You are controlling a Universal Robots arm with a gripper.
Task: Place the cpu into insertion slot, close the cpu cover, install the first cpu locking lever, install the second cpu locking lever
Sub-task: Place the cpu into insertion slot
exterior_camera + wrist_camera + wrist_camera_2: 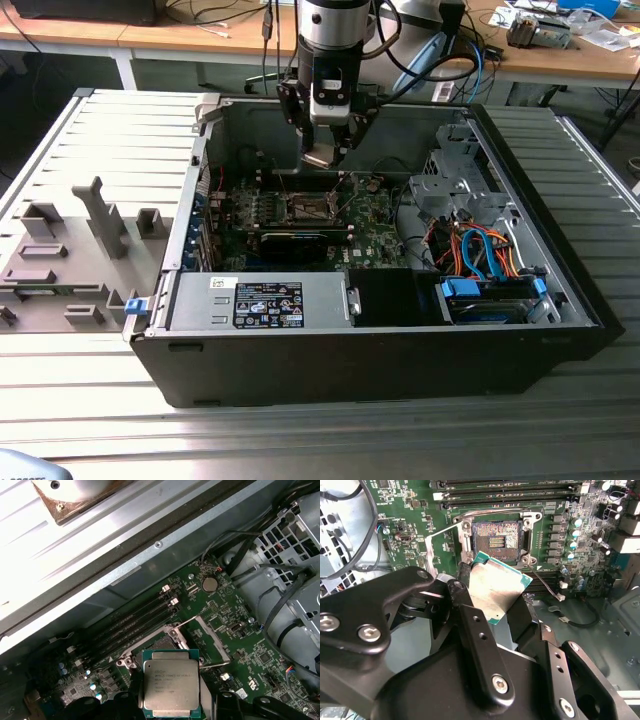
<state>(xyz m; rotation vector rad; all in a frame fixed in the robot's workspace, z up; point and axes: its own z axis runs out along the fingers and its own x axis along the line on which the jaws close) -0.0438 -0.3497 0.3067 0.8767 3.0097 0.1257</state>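
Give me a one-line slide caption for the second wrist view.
Claw gripping the tilted cpu close to the open insertion slot on the green board.

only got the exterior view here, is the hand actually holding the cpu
Observer: Yes. In the second wrist view the hand is shut on the cpu, gold underside showing.
Operator: is it in the insertion slot yet
Observer: No. The insertion slot is bare, contacts exposed; the cpu is held tilted, apart from it.
Operator: cover in the way
Observer: Seemingly not. In the first wrist view the cpu cover looks swung open beside the slot.
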